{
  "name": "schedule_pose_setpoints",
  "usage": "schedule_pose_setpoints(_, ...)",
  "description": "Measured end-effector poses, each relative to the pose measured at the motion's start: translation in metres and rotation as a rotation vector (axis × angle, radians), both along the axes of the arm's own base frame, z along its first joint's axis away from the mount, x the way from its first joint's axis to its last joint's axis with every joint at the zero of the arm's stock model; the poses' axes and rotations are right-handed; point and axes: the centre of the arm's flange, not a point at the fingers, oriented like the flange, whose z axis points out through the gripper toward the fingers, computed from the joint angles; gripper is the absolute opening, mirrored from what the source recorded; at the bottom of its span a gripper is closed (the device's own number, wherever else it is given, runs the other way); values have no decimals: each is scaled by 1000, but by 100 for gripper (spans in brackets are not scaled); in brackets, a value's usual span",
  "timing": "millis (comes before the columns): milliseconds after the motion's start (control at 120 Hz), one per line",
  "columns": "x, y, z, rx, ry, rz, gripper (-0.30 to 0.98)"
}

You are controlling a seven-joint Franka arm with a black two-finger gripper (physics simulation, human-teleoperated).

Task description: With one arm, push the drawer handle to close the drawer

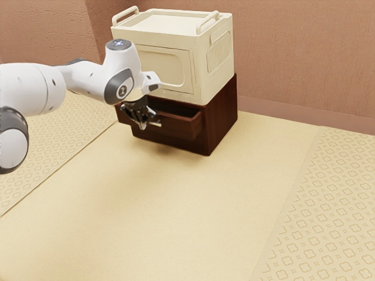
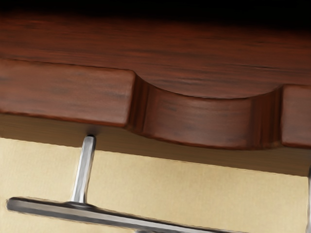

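Note:
My black gripper is at the front of the pulled-out drawer, by the metal handle, and covers part of it. Whether it touches the handle I cannot tell. The drawer juts out from the dark brown cabinet, its inside partly visible. From the wrist, the drawer's front panel has a curved notch in its top edge. The silver handle bar runs in front of that panel on a thin post, its middle cut off by the view's lower edge.
A cream box with two top rails stands on the cabinet. Behind them is a brownish wall. Pale yellow flooring lies in front of the cabinet, with patterned areas on both sides.

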Motion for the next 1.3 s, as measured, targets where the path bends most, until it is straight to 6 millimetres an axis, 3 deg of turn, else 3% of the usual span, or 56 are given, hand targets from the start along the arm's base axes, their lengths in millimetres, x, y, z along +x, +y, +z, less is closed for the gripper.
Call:
schedule_pose_setpoints(325, 18, 4, 14, -19, -52, 14, -10)
schedule_pose_setpoints(1017, 47, 0, 2, -72, -95, 21, -10)
schedule_pose_setpoints(1300, 51, -1, 9, -72, -116, 15, -10)
